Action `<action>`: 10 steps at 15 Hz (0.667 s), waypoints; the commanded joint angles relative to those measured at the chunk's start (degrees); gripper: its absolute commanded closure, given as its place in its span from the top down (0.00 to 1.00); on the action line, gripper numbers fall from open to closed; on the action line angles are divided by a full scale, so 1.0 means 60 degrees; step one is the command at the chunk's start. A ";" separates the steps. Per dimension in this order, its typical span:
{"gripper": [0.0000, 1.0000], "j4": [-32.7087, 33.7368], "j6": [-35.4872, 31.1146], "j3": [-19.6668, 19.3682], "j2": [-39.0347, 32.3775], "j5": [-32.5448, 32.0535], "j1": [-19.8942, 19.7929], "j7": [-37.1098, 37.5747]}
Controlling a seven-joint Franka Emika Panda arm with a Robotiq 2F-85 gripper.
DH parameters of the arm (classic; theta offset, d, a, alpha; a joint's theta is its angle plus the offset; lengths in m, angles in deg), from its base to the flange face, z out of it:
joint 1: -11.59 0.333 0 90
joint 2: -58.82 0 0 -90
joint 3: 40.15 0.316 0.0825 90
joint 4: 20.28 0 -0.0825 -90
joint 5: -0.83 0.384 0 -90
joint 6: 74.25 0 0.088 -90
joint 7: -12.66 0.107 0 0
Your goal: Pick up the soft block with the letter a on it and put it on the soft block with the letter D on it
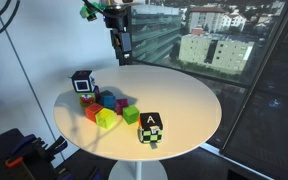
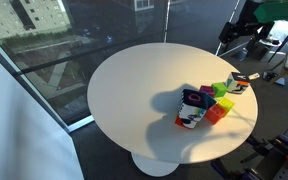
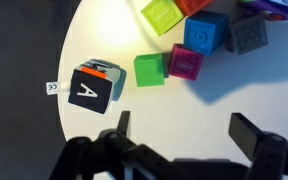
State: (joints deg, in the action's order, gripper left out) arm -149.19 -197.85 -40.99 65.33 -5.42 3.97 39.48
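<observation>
There's the soft block with the letter a (image 3: 89, 88), alone near the table (image 1: 184, 95) edge, a squashy-looking black cube with a white A, well apart from the soft block with the letter D (image 1: 81, 83) beside the plain little coloured cubes (image 1: 109, 108). The gripper (image 3: 184, 135) hangs high, jaws spread wide and empty, off to one side. Best bet: centre over the block, square up to two flat faces, close gently, since it'll likely squash.
</observation>
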 commanded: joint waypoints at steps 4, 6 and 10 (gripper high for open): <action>1.00 0.0934 -0.0184 -0.0574 -0.1033 -0.0798 -0.0048 0.0268; 1.00 0.1063 -0.0234 -0.0703 -0.1137 -0.0951 -0.0007 0.0388; 1.00 0.0865 -0.0208 -0.0772 -0.1054 -0.0735 0.0061 0.0133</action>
State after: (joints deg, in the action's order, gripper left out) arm -144.08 -199.19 -45.11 59.01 -9.85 3.83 40.32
